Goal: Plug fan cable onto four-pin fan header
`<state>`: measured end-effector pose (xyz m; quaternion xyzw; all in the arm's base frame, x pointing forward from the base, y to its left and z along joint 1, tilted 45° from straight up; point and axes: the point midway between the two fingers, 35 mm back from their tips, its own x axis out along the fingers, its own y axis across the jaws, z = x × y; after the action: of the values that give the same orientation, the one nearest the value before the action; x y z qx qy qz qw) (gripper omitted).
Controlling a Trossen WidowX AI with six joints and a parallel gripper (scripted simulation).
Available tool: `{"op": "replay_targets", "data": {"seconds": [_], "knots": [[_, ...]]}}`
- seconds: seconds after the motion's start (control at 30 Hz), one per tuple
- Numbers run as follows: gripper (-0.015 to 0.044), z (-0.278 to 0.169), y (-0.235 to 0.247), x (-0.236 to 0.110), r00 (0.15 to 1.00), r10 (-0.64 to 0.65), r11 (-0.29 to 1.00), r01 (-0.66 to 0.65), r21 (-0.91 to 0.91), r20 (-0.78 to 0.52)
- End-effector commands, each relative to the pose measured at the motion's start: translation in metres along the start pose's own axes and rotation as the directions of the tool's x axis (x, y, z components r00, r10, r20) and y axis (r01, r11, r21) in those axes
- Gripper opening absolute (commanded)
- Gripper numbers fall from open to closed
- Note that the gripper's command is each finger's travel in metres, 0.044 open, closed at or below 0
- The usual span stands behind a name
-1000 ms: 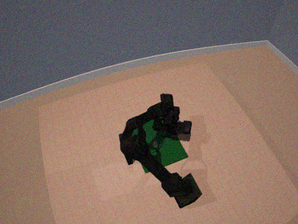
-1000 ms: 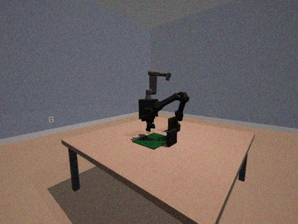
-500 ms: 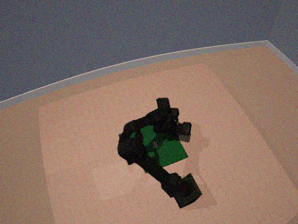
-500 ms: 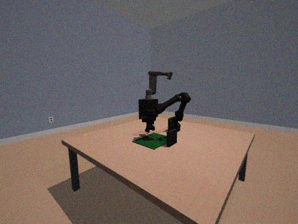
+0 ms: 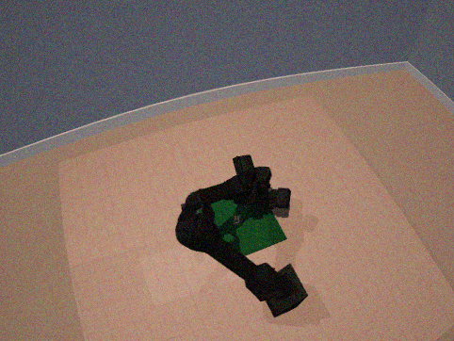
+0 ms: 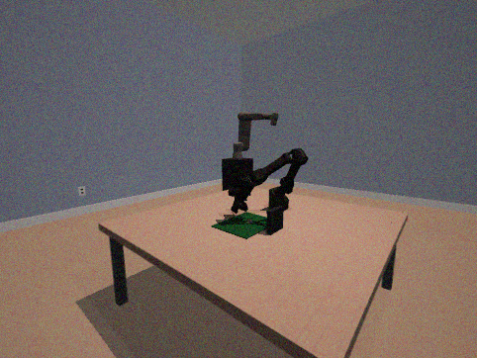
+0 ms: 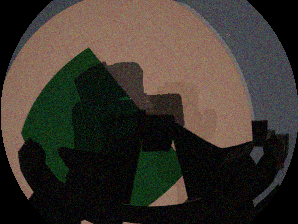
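Note:
The green board (image 5: 262,233) (image 6: 235,227) (image 7: 55,106) lies flat on the table, right in front of the arm's base (image 5: 283,290). My gripper (image 5: 243,211) (image 6: 240,207) (image 7: 157,127) points down over the board, a little above it, and is shut on a small dark block, the fan plug (image 7: 105,104). In the wrist view the plug hangs over the board's right part. A small pale part (image 5: 235,219) shows on the board just under the wrist; I cannot tell whether it is the four-pin header. The cable and the fan are too dark to make out.
The arm's elbow (image 5: 192,232) bends out over the board's left side. A grey stand with a crossbar (image 6: 245,128) rises behind the arm. The table (image 6: 307,277) has its near edge at the front left.

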<state>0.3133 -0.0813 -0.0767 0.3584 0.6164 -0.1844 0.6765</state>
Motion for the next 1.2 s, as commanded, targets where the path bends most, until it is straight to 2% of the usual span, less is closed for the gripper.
{"op": "replay_targets", "data": {"seconds": [0.0, 1.17], "knots": [[0.0000, -0.0001, 0.0001, 0.0012, 0.999, -0.010, 1.000, 0.010, 0.003, 0.031], [0.0000, -0.0029, 0.0059, 0.0015, 0.945, -0.041, 0.998, 0.024, 0.055, 0.325]]}}
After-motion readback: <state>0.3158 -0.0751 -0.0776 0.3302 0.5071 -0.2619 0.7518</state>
